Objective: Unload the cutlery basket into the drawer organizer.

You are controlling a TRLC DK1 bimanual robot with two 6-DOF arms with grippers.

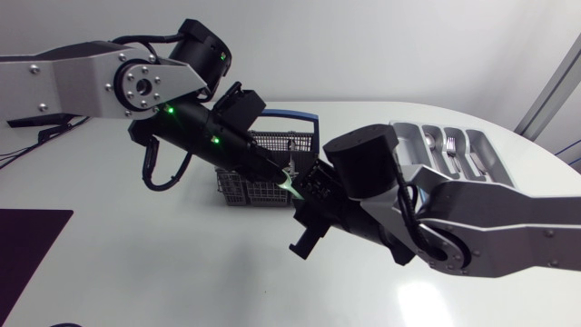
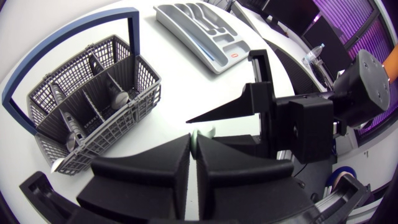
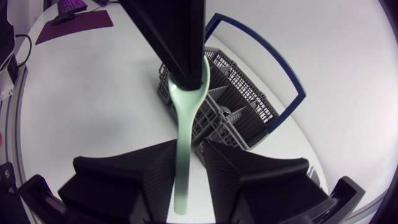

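Item 1: pale green utensil (image 3: pixel 184 124). It is off the tabletop (image 1: pixel 136 272), in the air just beside the cutlery basket (image 1: pixel 272 143), between my two arms.

Item 2: left gripper (image 3: pixel 186 74). Its fingers are closed on the utensil's broad end. In my left wrist view only a sliver of green shows at their tips.

Item 3: right gripper (image 3: pixel 189 167). Its fingers are parted, with the utensil's handle running down between them. I see the handle against one finger and a gap at the other, so I log no grip.

Item 4: cutlery basket. Grey mesh with a blue hoop handle, standing upright near the middle of the tabletop. A few dark-handled pieces remain in its compartments.

Item 5: drawer organizer (image 1: pixel 454 150). A grey tray, lying flat, well apart from the basket on my right side.

Item 6: dark mat (image 1: pixel 27 245), at the tabletop's left edge.
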